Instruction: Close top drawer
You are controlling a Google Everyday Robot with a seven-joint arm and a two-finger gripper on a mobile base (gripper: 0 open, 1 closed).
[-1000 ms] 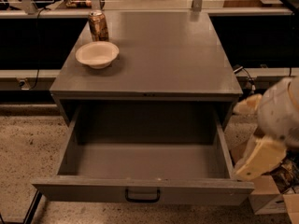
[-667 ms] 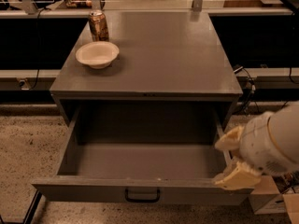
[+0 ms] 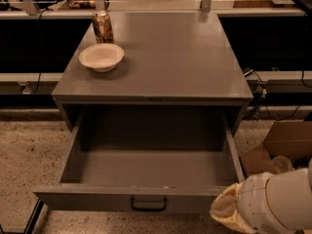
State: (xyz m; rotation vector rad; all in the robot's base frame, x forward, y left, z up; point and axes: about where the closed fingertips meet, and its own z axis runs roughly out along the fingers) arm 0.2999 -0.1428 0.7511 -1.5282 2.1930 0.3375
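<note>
The top drawer is a wide, deep grey metal drawer, pulled far out of the grey cabinet and empty inside. Its front panel runs along the bottom of the view, with a small black pull handle at its centre. My gripper, cream-coloured on a white arm, is at the bottom right. It sits right at the right end of the drawer front and covers that corner. No other drawers show.
A cream bowl and a brown drinks can stand on the cabinet top at the back left. An open cardboard box lies on the speckled floor to the right. Cables hang by the cabinet's right side.
My arm and gripper have moved down and to the left, from beside the drawer's right wall to its front right corner. The drawer, bowl and can have not moved.
</note>
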